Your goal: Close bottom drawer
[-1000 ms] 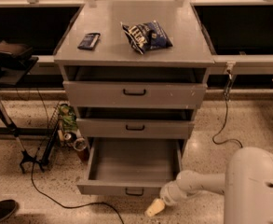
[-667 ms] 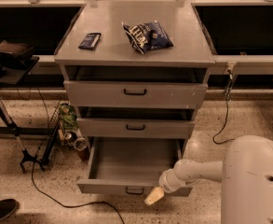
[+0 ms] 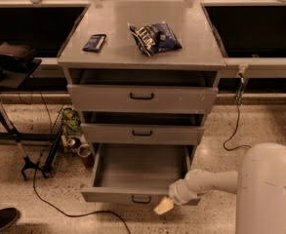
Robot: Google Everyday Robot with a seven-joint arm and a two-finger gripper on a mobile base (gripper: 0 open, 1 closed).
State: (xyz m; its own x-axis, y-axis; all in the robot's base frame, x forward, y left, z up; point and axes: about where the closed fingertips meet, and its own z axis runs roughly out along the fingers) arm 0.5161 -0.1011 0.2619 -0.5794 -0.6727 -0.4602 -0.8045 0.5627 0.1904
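Cabinet (image 3: 132, 55), grey, three drawers, fills the centre of the frame in the single camera view. I read the bottom drawer (image 3: 140, 168) as pulled far out toward the lower edge of the frame. Its long tray is exposed, and its low front panel, with a small black loop handle (image 3: 141, 199), sits at lower centre. The middle drawer (image 3: 142, 133) and the top drawer (image 3: 141, 99) above it each stand out slightly from the carcass. On the cabinet top I see a blue snack bag (image 3: 154, 37) at upper centre and a small dark packet (image 3: 94, 42) to its left, well apart.

The gripper (image 3: 163, 206) is at lower centre, just right of the handle, by the lower right part of the front panel. I cannot tell whether it touches the panel, but it is spread wide. The white arm (image 3: 206, 182) runs from it to the robot body (image 3: 272, 194) at lower right. A dark shoe (image 3: 1, 219) rests on the speckled floor (image 3: 259, 126) at the lower left corner.
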